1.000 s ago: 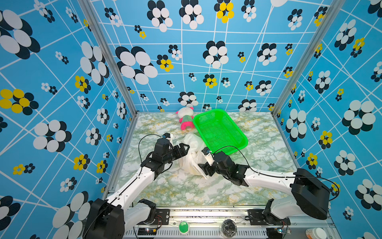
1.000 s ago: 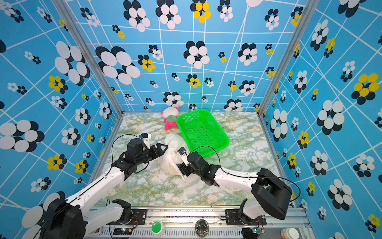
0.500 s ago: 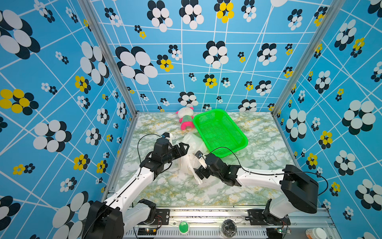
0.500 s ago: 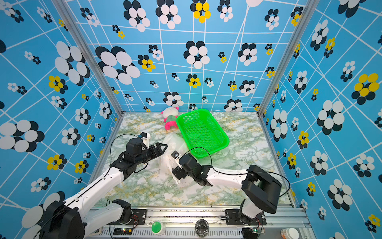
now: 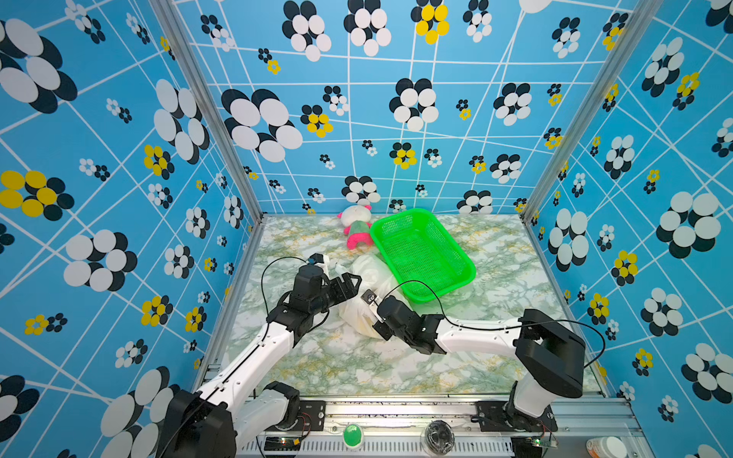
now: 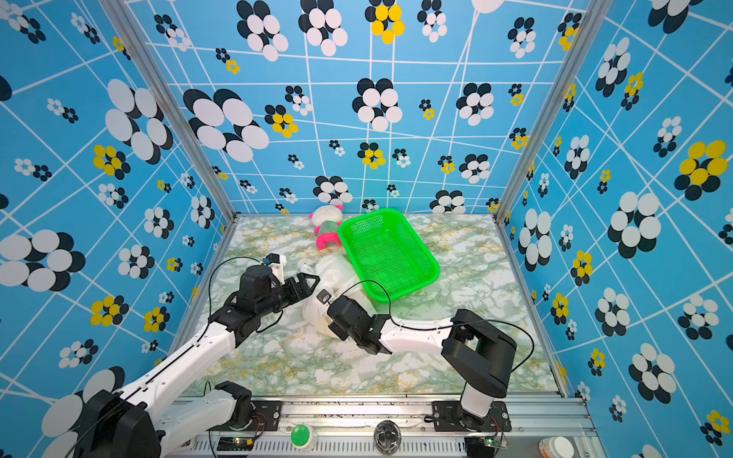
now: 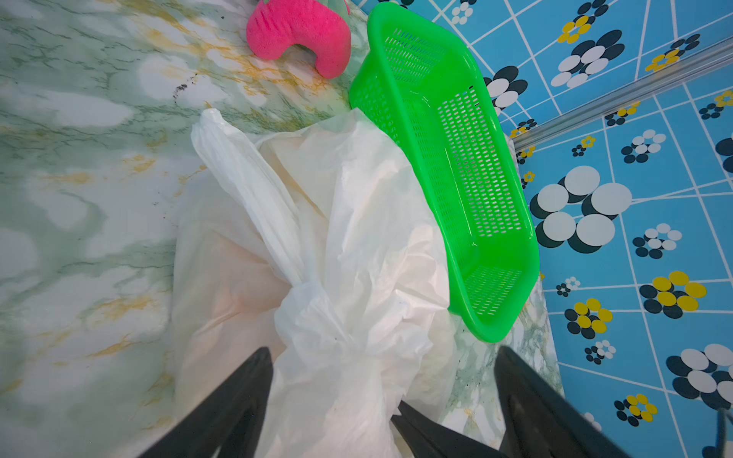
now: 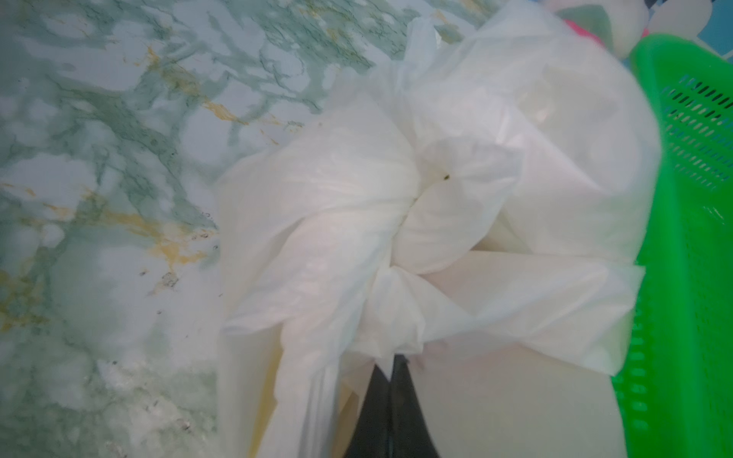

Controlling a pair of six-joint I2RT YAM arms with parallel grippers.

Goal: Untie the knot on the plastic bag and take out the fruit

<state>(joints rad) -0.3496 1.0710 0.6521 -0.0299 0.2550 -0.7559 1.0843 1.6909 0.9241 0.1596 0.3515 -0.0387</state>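
The white plastic bag (image 5: 371, 277) lies on the marble table against the green basket, between my two grippers. Its knot (image 7: 309, 301) is a bunched twist with a long handle strip running off it; the right wrist view shows the knot (image 8: 396, 238) close up. My left gripper (image 5: 353, 285) hovers open above the bag, with nothing between its fingers. My right gripper (image 8: 390, 370) is shut, pinching a fold of the bag just beside the knot. The fruit is hidden inside the bag; only a faint yellow tint (image 8: 269, 396) shows through.
The green mesh basket (image 5: 468, 273) sits tilted behind and to the right of the bag, touching it. A white, pink and green plush doll (image 5: 355, 226) lies at the back by the wall. Blue patterned walls close in three sides.
My right gripper slid left into the bag and went from open to shut on its plastic. The left arm stayed almost still with its jaws open.
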